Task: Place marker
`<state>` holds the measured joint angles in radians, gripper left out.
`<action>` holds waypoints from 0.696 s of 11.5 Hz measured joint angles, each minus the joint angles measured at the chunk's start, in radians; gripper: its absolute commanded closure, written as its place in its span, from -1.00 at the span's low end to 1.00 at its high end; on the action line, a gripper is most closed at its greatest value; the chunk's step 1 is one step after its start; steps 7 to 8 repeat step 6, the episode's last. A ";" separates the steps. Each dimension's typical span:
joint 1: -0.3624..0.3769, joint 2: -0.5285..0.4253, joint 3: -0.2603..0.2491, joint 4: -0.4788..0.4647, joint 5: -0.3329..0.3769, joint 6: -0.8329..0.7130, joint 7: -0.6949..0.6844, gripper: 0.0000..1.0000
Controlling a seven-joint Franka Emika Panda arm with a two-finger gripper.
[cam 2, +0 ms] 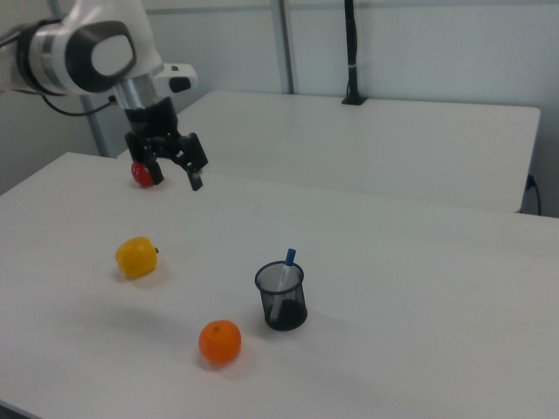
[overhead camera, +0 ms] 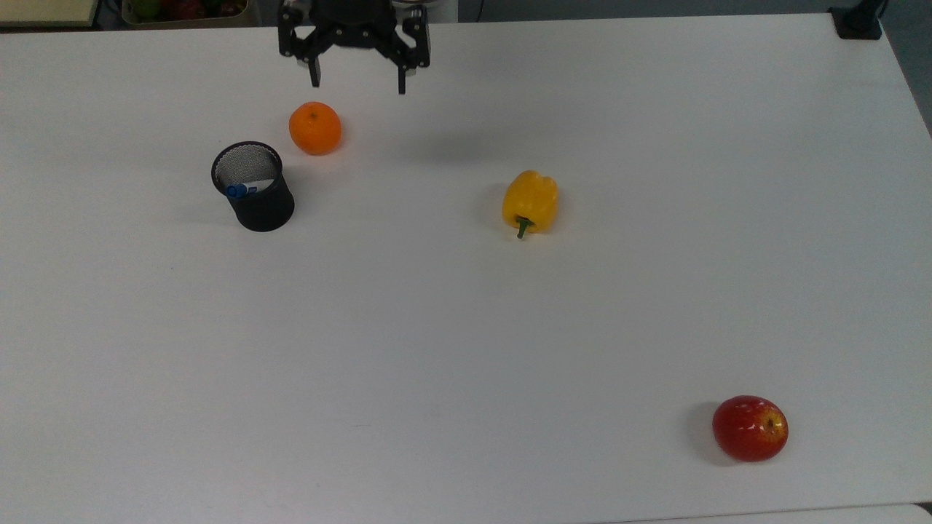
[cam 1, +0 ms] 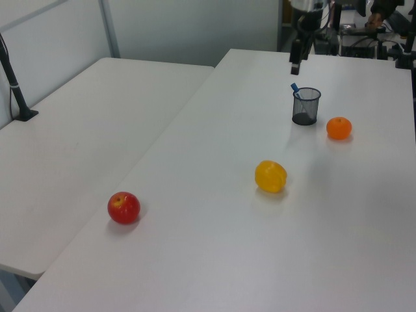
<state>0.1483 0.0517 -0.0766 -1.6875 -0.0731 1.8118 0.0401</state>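
The marker (overhead camera: 235, 191) stands tilted inside the black mesh cup (overhead camera: 253, 187), its blue cap poking above the rim (cam 1: 296, 90) (cam 2: 287, 262). The cup (cam 1: 305, 106) (cam 2: 281, 297) stands upright on the white table (overhead camera: 437, 327). My gripper (overhead camera: 357, 80) hangs open and holds nothing, above the table's far edge, to the top view's right of the cup and beyond the orange (overhead camera: 314, 128). In the right view the gripper (cam 2: 170, 175) is high above the table, well apart from the cup. In the left view the gripper (cam 1: 296, 60) is seen edge-on behind the cup.
A yellow pepper (overhead camera: 530, 201) lies mid-table and a red apple (overhead camera: 750, 428) near the front right corner. A black clamp (overhead camera: 859, 22) sits at the far right corner. A second table (cam 1: 78, 130) adjoins on the left view's left.
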 measured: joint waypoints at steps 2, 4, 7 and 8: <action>0.014 -0.055 0.000 0.001 0.000 -0.089 0.000 -1.00; 0.016 -0.085 0.000 0.000 0.000 -0.140 -0.001 -1.00; 0.016 -0.088 0.000 -0.002 0.000 -0.153 -0.001 -1.00; 0.016 -0.088 0.000 -0.002 0.000 -0.153 -0.001 -1.00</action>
